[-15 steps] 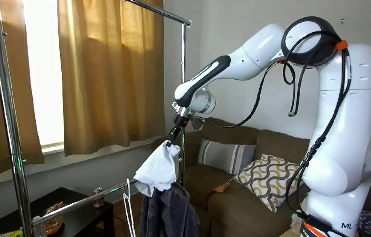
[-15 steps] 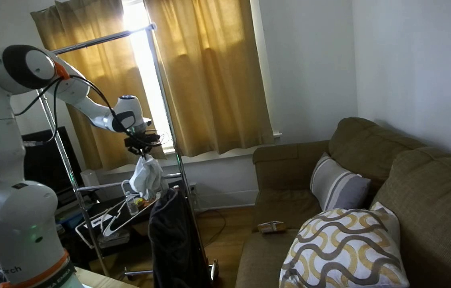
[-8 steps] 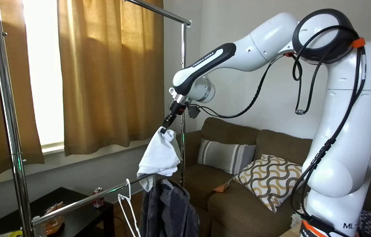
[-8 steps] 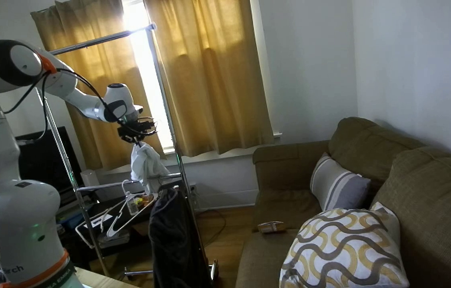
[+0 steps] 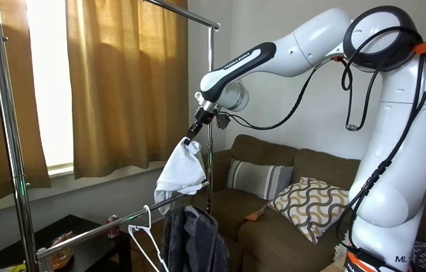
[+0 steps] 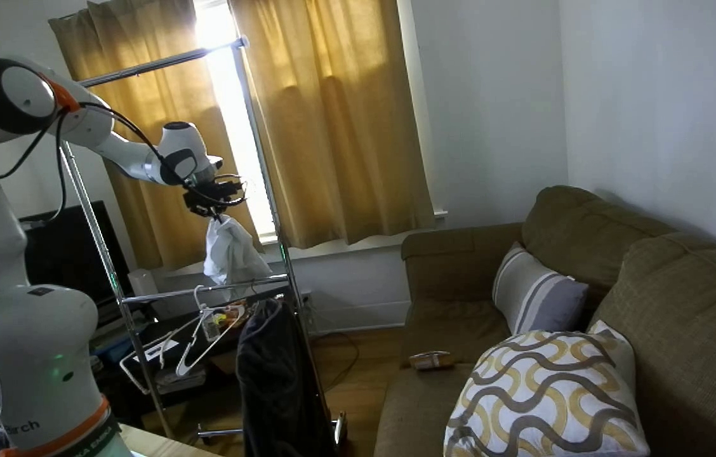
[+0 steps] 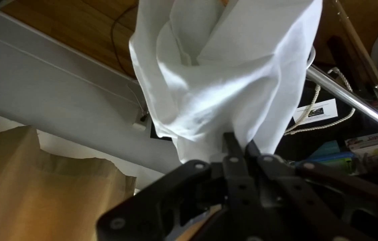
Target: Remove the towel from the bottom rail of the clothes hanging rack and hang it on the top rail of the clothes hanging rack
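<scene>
1. The strongest light I see is daylight at the window, burnt out to plain white in both exterior views.
2. The curtains glow amber, brighter in their upper part, with darker, shadowed folds lower down.
3. In an exterior view, glare catches the rack's top rail where it crosses the window; the room looks dim there, the dark garment nearly black.
4. In an exterior view, the white arm is clearly lit, its edges crisp, with grey shading underneath.
5. In the wrist view, the towel has a bright patch amid greyer folds; the gripper is dark and blurred in the foreground.
</scene>
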You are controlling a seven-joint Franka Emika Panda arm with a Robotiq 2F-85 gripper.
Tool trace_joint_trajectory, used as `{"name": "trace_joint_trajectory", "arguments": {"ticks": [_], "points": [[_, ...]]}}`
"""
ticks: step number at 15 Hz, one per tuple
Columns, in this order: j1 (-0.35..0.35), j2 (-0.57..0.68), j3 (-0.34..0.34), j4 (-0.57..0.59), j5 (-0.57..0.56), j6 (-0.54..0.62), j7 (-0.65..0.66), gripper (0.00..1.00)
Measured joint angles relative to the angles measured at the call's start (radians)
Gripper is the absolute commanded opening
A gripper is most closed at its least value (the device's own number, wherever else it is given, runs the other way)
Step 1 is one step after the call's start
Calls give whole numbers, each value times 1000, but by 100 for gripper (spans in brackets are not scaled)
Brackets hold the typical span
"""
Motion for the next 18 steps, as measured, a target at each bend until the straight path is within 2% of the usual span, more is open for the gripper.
{"name": "trace_joint_trajectory", "arguments": {"ticks": [2, 7, 12, 18], "points": [[0, 4, -2, 0, 0, 0, 0, 1], [6, 0, -11, 15, -5, 5, 2, 1], [15, -37, -13, 71, -73, -1, 92, 1], [29, -111, -14, 160, -183, -128, 201, 1]]}}
